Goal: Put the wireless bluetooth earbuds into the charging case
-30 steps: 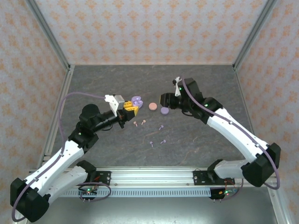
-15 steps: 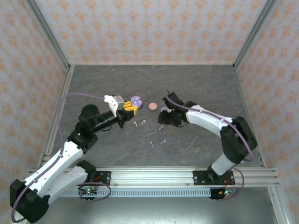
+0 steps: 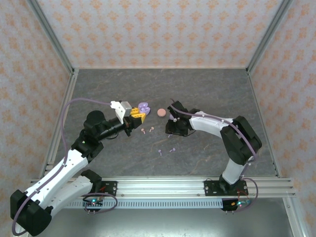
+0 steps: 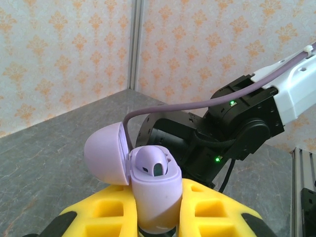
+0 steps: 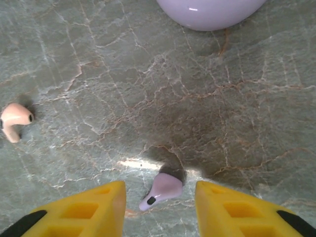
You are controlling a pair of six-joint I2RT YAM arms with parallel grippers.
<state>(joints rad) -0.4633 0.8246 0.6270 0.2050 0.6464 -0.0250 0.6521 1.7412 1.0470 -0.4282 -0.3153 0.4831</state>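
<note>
Left gripper (image 3: 138,115) was clamped on the open lavender case (image 4: 155,195), held above the table (image 3: 207,89). Right gripper (image 5: 159,205) stood low, jaws partly apart, straddling a lavender bud (image 5: 163,189) lying on the table, not touching it. Pink bud (image 5: 14,121) lay well apart on the same surface.

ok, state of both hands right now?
Left hand: shut on the open lavender case.
Right hand: open, straddling a lavender earbud, no grip yet.

The left fingers (image 4: 217,215) pinch nearly closed and raised, while the right fingers (image 5: 84,210) point downward, parted.
</note>
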